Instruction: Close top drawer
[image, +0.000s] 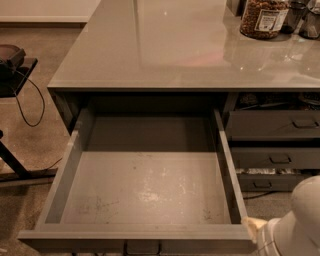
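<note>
Under the grey counter (175, 55), the top drawer (145, 195) stands pulled far out, showing its scuffed pale floor (small pull at the front edge). Shallower drawers (272, 125) sit to its right. The gripper (260, 229) is just beside the drawer's front right corner; whether it is open or closed, I cannot tell.

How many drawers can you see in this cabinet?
4: the top drawer, pulled open at centre, and three shallower ones stacked to its right, upper, middle and lowest. Others may be hidden beyond the frame. The end effector is at the top drawer's front right corner.
</note>
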